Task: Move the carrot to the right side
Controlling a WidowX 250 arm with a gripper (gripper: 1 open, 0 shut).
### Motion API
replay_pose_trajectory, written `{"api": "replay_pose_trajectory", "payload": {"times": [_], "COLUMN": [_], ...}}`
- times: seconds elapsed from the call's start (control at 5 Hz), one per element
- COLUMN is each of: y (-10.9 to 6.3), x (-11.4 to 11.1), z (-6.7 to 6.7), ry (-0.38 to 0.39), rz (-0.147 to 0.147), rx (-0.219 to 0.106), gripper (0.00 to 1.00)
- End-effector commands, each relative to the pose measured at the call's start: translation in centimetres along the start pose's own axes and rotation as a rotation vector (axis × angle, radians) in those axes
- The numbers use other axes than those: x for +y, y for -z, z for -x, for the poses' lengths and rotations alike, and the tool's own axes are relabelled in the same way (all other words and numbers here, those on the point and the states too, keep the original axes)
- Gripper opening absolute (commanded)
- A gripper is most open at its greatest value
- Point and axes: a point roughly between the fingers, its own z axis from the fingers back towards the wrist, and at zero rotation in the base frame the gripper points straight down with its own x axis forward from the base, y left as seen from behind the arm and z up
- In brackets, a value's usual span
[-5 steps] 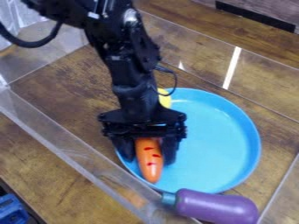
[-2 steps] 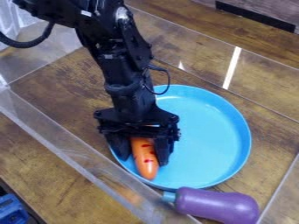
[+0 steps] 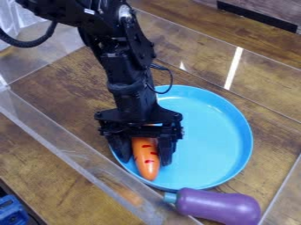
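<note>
The carrot (image 3: 146,159) is small and orange with dark short stripes, lying on the near left part of the blue plate (image 3: 223,132). Its leafy top is hidden under the gripper. My gripper (image 3: 143,147) hangs straight down over the carrot's upper end, open, with one black finger on each side of it. The fingers stand beside the carrot and are not pressed onto it. The yellow lemon is hidden behind the arm.
A purple eggplant (image 3: 217,207) lies on the wooden table just in front of the plate, at the lower right. Clear acrylic walls (image 3: 70,171) fence the work area on the near and left sides. The black arm (image 3: 118,53) reaches in from the upper left.
The gripper and the carrot have shifted slightly left compared with a second ago. Since the last frame nothing has visibly moved.
</note>
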Motion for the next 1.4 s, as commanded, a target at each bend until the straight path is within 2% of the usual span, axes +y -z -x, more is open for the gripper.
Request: {"api": "replay_pose_trajectory", "payload": {"times": [0.0,0.2,0.6,0.8,1.0,1.2], "y": [-0.1,0.5,0.8,0.7,-0.9,-3.4], "x": [-1.7,-2.4,-2.4,-2.7,-3.4,-4.3], "z": [-0.6,-0.5,0.2,0.3,-0.2,-0.8], "ry": [0.036,0.05,0.058,0.046,0.036,0.028], "rz": [0.025,0.035,0.041,0.035,0.028,0.012], "rx": [-0.035,-0.034,-0.038,-0.046,-0.053,-0.059], "gripper": [1.0,1.0,1.0,0.0,0.0,0.0]}}
